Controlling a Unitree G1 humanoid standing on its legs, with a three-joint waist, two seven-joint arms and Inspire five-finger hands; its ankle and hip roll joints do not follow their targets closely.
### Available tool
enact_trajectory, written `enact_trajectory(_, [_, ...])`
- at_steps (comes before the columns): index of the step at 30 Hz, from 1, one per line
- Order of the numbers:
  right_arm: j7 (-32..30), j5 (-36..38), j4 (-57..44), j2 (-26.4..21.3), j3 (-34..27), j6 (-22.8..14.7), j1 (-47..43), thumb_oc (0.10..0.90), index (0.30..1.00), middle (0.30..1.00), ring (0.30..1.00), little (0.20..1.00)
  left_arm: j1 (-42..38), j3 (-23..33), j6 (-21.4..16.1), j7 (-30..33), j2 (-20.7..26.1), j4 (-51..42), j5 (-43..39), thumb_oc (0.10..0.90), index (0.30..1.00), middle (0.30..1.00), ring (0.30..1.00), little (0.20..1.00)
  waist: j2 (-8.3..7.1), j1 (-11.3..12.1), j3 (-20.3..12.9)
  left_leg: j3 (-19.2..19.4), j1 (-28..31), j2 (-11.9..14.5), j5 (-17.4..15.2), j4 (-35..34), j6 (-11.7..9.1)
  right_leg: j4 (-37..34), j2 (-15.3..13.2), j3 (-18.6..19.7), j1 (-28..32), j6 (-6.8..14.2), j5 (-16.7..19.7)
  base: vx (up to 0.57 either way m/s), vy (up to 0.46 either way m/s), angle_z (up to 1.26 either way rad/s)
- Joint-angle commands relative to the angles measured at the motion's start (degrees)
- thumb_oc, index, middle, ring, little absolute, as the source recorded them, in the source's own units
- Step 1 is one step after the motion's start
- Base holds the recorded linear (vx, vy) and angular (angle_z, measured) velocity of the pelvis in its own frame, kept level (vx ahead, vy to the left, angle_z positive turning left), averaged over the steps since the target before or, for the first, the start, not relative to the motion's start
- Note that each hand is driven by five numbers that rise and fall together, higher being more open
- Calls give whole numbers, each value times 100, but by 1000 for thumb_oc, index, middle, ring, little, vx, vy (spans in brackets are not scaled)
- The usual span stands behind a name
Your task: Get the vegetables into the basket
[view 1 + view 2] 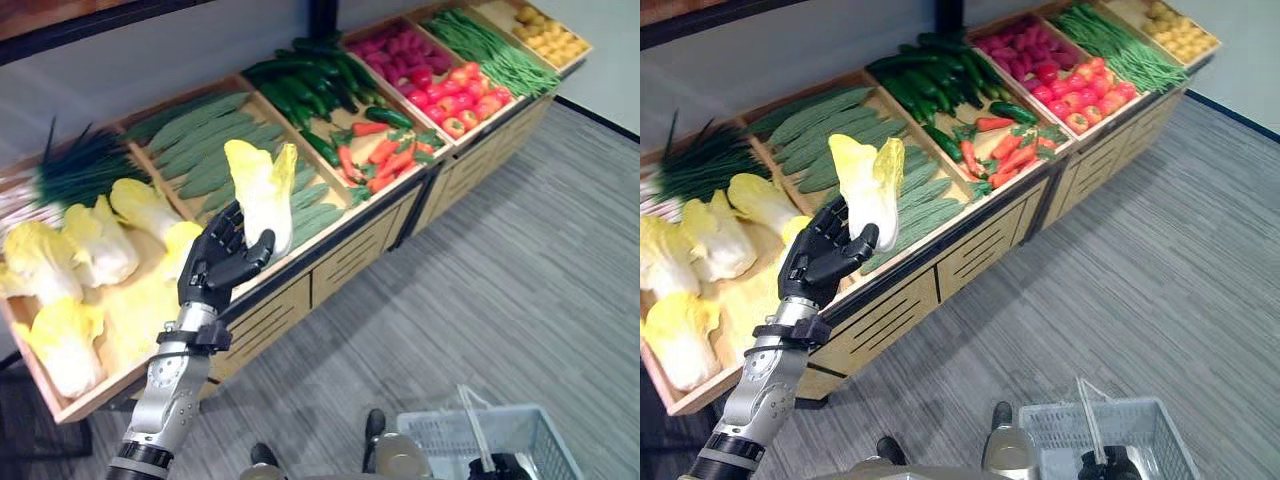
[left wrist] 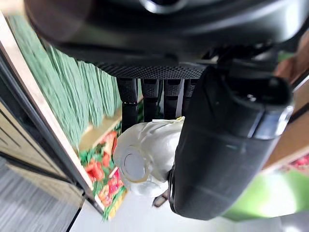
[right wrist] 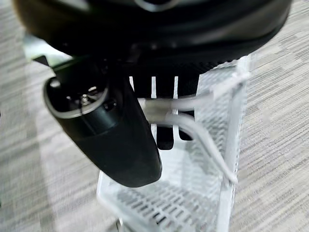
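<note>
the dark left hand (image 1: 222, 260) is raised above the front edge of the long wooden produce stand (image 1: 330, 262), its fingers and thumb curled round the pale stem end of a yellow-white leafy chinese cabbage (image 1: 262, 190), which stands upright in the grip with its leaves pointing toward 12 o'clock. in the left wrist view the cabbage's cut white base (image 2: 133, 165) sits between the fingers (image 2: 128, 104) and the thumb, clear of the shelf.

at 9 o'clock from the held cabbage, more yellow-white cabbages (image 1: 70, 255) lie in the wooden compartment at the stand's left end, with a bundle of thin dark green chives (image 1: 80, 165) behind them. directly behind the held cabbage lies a bin of long pale green ridged gourds (image 1: 205, 150). toward 1 o'clock come dark green cucumbers (image 1: 310, 80), then orange-red carrots (image 1: 380, 155), red tomatoes (image 1: 465, 95), magenta round vegetables (image 1: 395, 47), green beans (image 1: 495, 50) and small yellow fruits (image 1: 548, 35) at the far end.

the white wire mesh basket (image 1: 520, 440) hangs at 5 o'clock, low over the grey striped carpet (image 1: 520, 280), well apart from the stand. in the right wrist view the dark right hand (image 3: 120, 140) has its fingers hooked round the basket's white wire handle (image 3: 193, 121); the basket's mesh bottom looks bare.
</note>
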Motion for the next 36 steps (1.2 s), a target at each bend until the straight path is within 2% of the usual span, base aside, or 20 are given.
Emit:
enact_trajectory(1, [-260, 251, 36, 36, 29, -287, -122, 400, 300, 300, 300, 300, -490, 154, -554, -122, 118, -807, 11, 400, 300, 300, 300, 300, -403, 60, -296, -238, 44, -388, -363, 41, 16, -249, -740, -379, 567, 736, 199, 42, -279, -20])
enact_trajectory(8, [-381, 445, 67, -190, -209, -309, -35, 400, 300, 300, 300, 300, -574, -5, -549, -183, 33, -712, -89, 400, 300, 300, 300, 300, -139, -111, -210, -247, 18, -74, -65, 89, -250, -383, -397, -341, 699, 528, -94, -2, -186, -1])
enact_trajectory(10, [-467, 498, -44, -290, -243, -361, -14, 400, 300, 300, 300, 300, -669, -71, -539, -176, -18, -690, -157, 400, 300, 300, 300, 300, -56, -159, -109, -284, -117, 150, 35, 414, -406, -462, -229, -292, 780, 382, -216, -30, -238, -1])
enact_trajectory(11, [-467, 498, -46, -292, -247, -359, -15, 400, 300, 300, 300, 300, -677, -73, -542, -179, -21, -683, -160, 400, 300, 300, 300, 300, -48, -161, -104, -293, -130, 170, 25, 443, -415, -469, -217, -299, 786, 373, -216, -28, -255, 2])
enact_trajectory(12, [-481, 496, -58, -374, -243, -385, -40, 400, 300, 300, 300, 300, -723, -122, -546, -206, -40, -677, -171, 400, 300, 300, 300, 300, -52, -142, -13, -396, -314, 330, 9, 925, -535, -561, -140, -279, 870, 280, -283, -10, -216, -5])
enact_trajectory(13, [-487, 488, -22, -415, -238, -382, -56, 400, 300, 300, 300, 300, -739, -140, -558, -215, -45, -685, -186, 400, 300, 300, 300, 300, -40, -133, 25, -541, -375, 382, 14, 1107, -577, -609, -92, -248, 918, 235, -304, -61, -244, -20])
enact_trajectory(15, [-513, 438, -1, -519, -193, -374, -167, 400, 300, 300, 300, 300, -773, -174, -608, -183, -63, -715, -157, 400, 300, 300, 300, 300, -22, -46, 104, -1153, -583, 246, 173, 1207, -555, -627, -43, -140, 863, 162, -244, -51, -69, -38])
enact_trajectory(16, [-513, 437, -1, -520, -193, -374, -167, 400, 300, 300, 300, 300, -774, -174, -608, -182, -64, -714, -156, 400, 300, 300, 300, 300, -22, -55, 103, -1163, -589, 244, 174, 1209, -555, -626, -44, -150, 864, 162, -247, 7, -9, -38])
enact_trajectory(17, [-537, 427, -10, -561, -166, -383, -209, 400, 300, 300, 300, 300, -763, -137, -607, -156, -84, -690, -122, 400, 300, 300, 300, 300, -29, 28, 95, -1711, -684, 20, 65, 1120, -483, -622, -48, 14, 780, 179, -216, 18, -1, -37])
enact_trajectory(19, [-542, 419, 53, -595, -126, -389, -281, 400, 300, 300, 300, 300, -704, -98, -623, -112, -118, -665, -69, 400, 300, 300, 300, 300, -43, 107, 87, -2245, -680, -139, -218, 896, -377, -585, -35, 281, 684, 197, -187, 50, 1, -39])
enact_trajectory(22, [-538, 411, 88, -592, -15, -400, -395, 400, 300, 300, 300, 300, -593, -19, -675, -64, -110, -659, -20, 400, 300, 300, 300, 300, -25, 222, 21, -2914, -731, -364, -308, 671, -241, -478, 12, 645, 512, 209, -117, 61, 72, -90])
enact_trajectory(26, [-477, 432, 65, -474, 5, -384, -400, 400, 300, 300, 300, 300, -492, -35, -673, -144, -94, -654, -93, 400, 300, 300, 300, 300, -49, 162, -71, -2580, -481, -489, -346, 354, -49, -369, -125, 815, 466, 326, -65, 45, 291, -75])
enact_trajectory(27, [-433, 376, 149, -390, -19, -317, -413, 400, 300, 300, 300, 300, -462, -106, -682, -186, -60, -620, -132, 400, 300, 300, 300, 300, -139, 142, -109, -2257, -327, -714, -501, 256, 148, -234, -362, 1068, 290, 547, 116, 17, 521, -37])
enact_trajectory(29, [-428, 379, 69, -331, -5, -335, -434, 400, 300, 300, 300, 300, -480, -127, -685, -181, -48, -543, -127, 400, 300, 300, 300, 300, -190, 134, -77, -2140, -301, -812, -536, 221, 209, -168, -462, 1214, 148, 663, 296, -50, 401, -61])
enact_trajectory(30, [-428, 376, 27, -310, 3, -311, -464, 400, 300, 300, 300, 300, -495, -141, -696, -180, -31, -502, -68, 400, 300, 300, 300, 300, -240, 145, -54, -1998, -289, -923, -581, 205, 289, -180, -598, 1269, 11, 793, 584, -132, 330, -95])
enact_trajectory(31, [-441, 398, -9, -256, -6, -319, -484, 400, 300, 300, 300, 300, -571, -192, -684, -166, 16, -390, -36, 400, 300, 300, 300, 300, -261, 130, -25, -1835, -268, -944, -568, 156, 328, -78, -662, 1274, -126, 835, 749, -143, 289, -78])
enact_trajectory(34, [-438, 430, 22, -216, 6, -328, -504, 400, 300, 300, 300, 300, -654, -207, -679, -163, 113, -346, 49, 400, 300, 300, 300, 300, -212, 197, -16, -1661, -279, -839, -499, 92, 351, 243, -679, 904, -130, 771, 556, -106, 102, -78])
enact_trajectory(35, [-447, 434, 68, -197, -33, -336, -472, 400, 300, 300, 300, 300, -663, -214, -653, -184, 157, -378, 54, 400, 300, 300, 300, 300, -183, 249, -60, -1528, -294, -757, -437, 21, 346, 426, -746, 566, -16, 700, 433, -98, 31, -49])
enact_trajectory(36, [-461, 443, 110, -196, -73, -337, -447, 400, 300, 300, 300, 300, -660, -218, -638, -207, 177, -399, 60, 400, 300, 300, 300, 300, -179, 252, -84, -1478, -290, -730, -425, 10, 332, 486, -773, 466, 47, 695, 394, -85, -4, -32])
